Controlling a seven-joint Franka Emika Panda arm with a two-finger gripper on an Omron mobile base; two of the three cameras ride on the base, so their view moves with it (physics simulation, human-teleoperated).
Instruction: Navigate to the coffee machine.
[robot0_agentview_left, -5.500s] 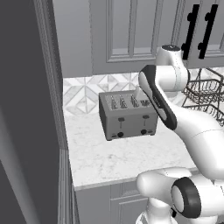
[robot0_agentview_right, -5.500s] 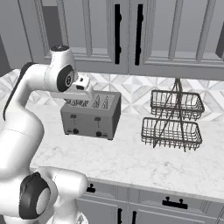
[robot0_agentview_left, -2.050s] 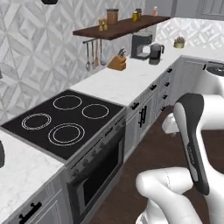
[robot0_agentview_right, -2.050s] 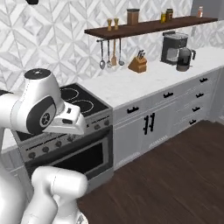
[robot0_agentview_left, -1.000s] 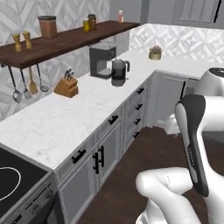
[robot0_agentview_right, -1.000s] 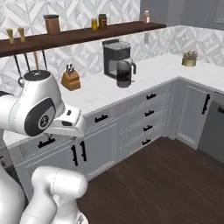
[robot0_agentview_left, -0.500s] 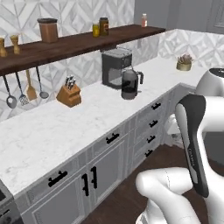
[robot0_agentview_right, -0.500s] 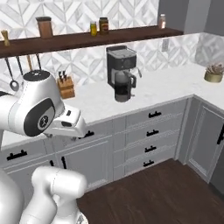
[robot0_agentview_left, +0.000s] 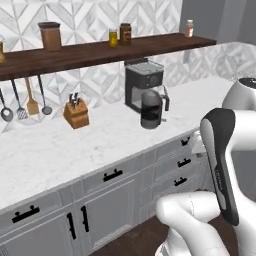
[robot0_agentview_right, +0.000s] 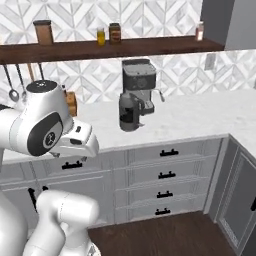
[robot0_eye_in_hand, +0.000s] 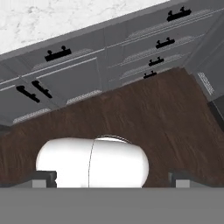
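From my left base view, the coffee machine (robot0_agentview_left: 144, 88), boxy and dark with a rounded glass carafe (robot0_agentview_left: 151, 110), stands on the speckled white marble desk (robot0_agentview_left: 60, 150) under a dark wooden shelf (robot0_agentview_left: 100, 50); I judge I'm nearly there. My right base view puts it almost dead ahead. My hand view shows grey drawers (robot0_eye_in_hand: 148, 39) and dark plank floor (robot0_eye_in_hand: 144, 118); my hand (robot0_eye_in_hand: 112, 178) seems spread wide, holding nothing.

Ahead of me the coffee machine (robot0_agentview_left: 143, 86) stands on the table (robot0_agentview_left: 60, 150), back against the wall, with its carafe (robot0_agentview_left: 151, 109) just in front. Left of it sits a knife block (robot0_agentview_left: 76, 112), and utensils (robot0_agentview_left: 31, 100) hang farther left. A shelf (robot0_agentview_left: 100, 49) above carries jars (robot0_agentview_left: 125, 34). Drawers (robot0_agentview_right: 167, 172) lie below the table, above the floor (robot0_eye_in_hand: 144, 113).
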